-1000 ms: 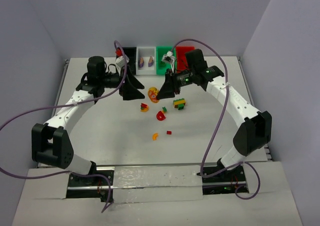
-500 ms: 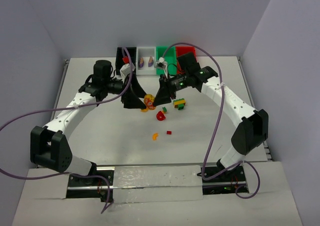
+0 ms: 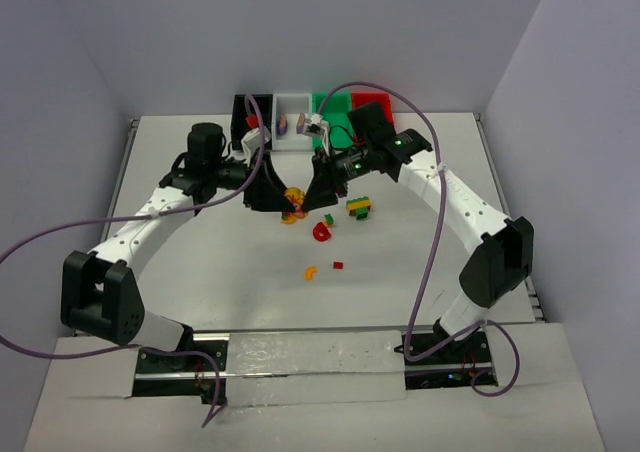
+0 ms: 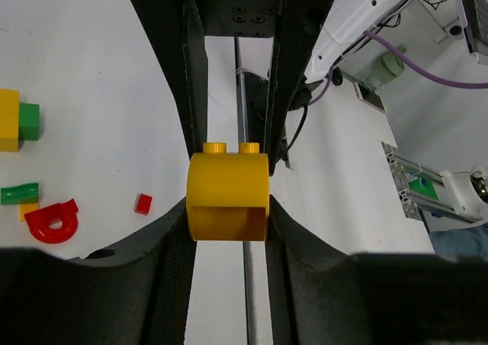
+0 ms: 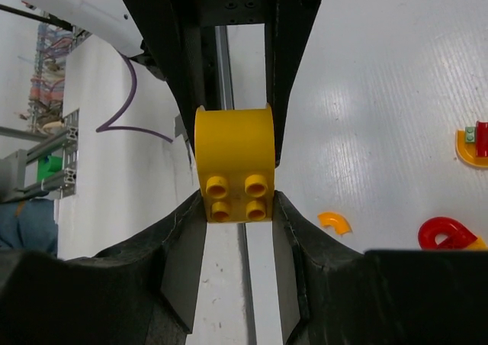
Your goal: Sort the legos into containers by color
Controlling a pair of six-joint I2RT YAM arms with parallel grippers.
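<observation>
A yellow curved lego [image 3: 295, 198] hangs above the middle of the table, gripped from both sides. My left gripper [image 3: 284, 201] is shut on it from the left; its fingers press both flanks of the yellow lego [image 4: 228, 196]. My right gripper [image 3: 312, 193] is shut on the same piece from the right, with the studs of the yellow lego [image 5: 233, 162] facing that camera. The containers line the far edge: black [image 3: 243, 105], white [image 3: 292, 144], green [image 3: 322, 100] and red [image 3: 372, 100]. Two purple pieces [image 3: 291, 125] lie in the white one.
Loose legos lie below and to the right of the grippers: a red curved piece [image 3: 321, 232], a green-and-yellow stack [image 3: 358, 208], an orange curved piece [image 3: 310, 271], a tiny red brick [image 3: 338, 265], a small green brick [image 3: 329, 219] and an orange-red piece [image 3: 288, 217].
The right gripper carried the yellow lego left and toward the left gripper. The left gripper moved in from the left and closed on the same piece.
</observation>
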